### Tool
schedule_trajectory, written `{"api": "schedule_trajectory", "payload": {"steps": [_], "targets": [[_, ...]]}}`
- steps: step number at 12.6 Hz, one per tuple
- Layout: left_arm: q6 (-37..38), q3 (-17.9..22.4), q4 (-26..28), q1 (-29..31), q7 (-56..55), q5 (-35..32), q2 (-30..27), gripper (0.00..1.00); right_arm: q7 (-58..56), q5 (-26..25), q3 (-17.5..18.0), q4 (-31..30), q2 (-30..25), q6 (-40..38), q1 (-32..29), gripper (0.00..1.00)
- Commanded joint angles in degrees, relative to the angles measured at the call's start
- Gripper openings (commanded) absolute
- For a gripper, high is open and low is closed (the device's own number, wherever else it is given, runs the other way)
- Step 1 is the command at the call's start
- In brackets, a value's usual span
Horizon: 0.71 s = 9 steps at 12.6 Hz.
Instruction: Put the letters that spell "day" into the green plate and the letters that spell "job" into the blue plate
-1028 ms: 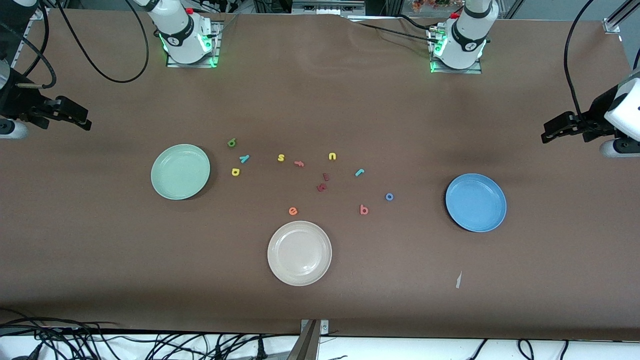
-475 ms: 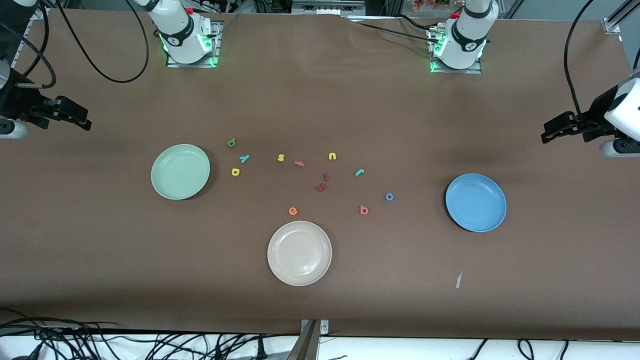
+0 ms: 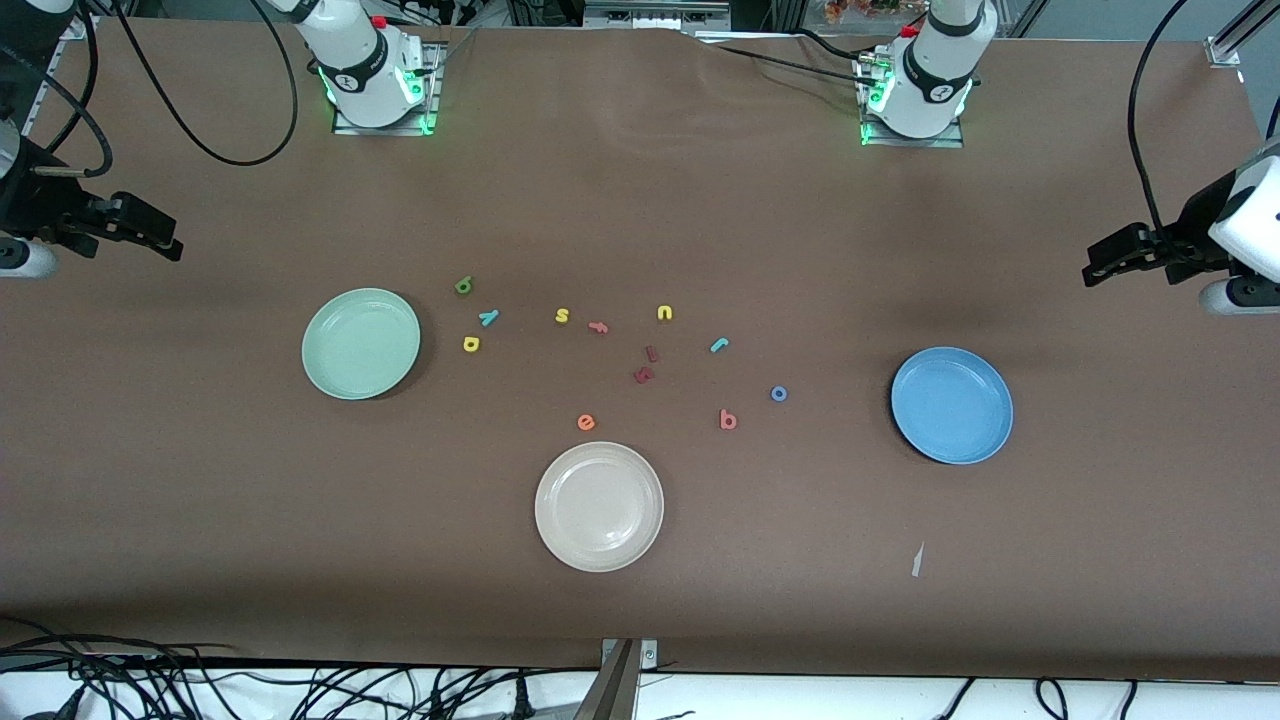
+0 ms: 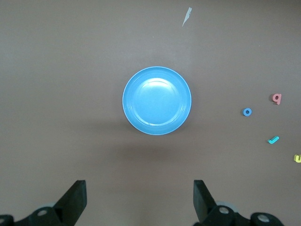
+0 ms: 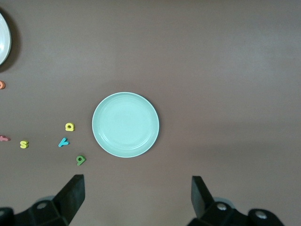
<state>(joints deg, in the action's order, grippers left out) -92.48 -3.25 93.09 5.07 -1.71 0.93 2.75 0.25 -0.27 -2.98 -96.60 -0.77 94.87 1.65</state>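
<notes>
The green plate lies toward the right arm's end. Beside it lie the olive d, teal y and yellow a. The blue plate lies toward the left arm's end, with the teal j, blue o and salmon b beside it. Both plates hold nothing. My right gripper and left gripper hang open and empty, high over the table's two ends.
A cream-white plate sits nearest the front camera, with an orange e just by it. A yellow s, salmon f, yellow u and two dark red letters lie mid-table. A paper scrap lies near the blue plate.
</notes>
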Motion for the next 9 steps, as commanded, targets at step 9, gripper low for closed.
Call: {"api": "schedule_trajectory", "payload": {"steps": [9], "targets": [[0.28,0.0,0.25,0.12,1.18,1.09,2.61,1.0,-0.33,-0.87,1.14,1.77,5.23,-1.08,1.6,1.0]]}}
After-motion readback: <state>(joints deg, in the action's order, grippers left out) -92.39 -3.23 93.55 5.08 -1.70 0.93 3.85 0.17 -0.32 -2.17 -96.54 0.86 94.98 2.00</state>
